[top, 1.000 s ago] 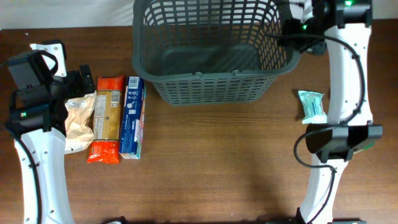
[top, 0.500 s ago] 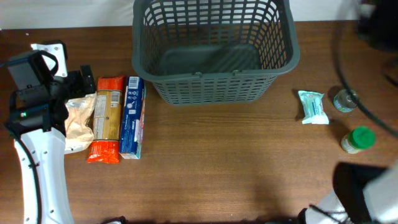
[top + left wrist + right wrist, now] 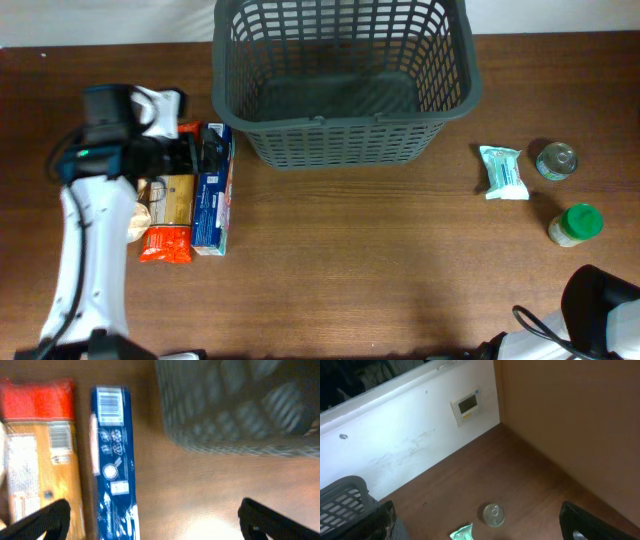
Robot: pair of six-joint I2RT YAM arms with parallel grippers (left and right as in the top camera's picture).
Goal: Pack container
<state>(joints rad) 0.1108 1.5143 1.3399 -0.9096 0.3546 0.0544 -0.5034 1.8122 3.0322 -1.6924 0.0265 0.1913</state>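
Though overhead leaves it unclear, wrist views show left tool (image 3: 153, 506) and right tool (image 3: 477, 508) gaping, empty.

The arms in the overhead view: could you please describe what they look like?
The left arm has long white links with black joint housings, a small green light and a thin black cable. Its fingers are black. Of the right arm, only a black-and-white part shows.
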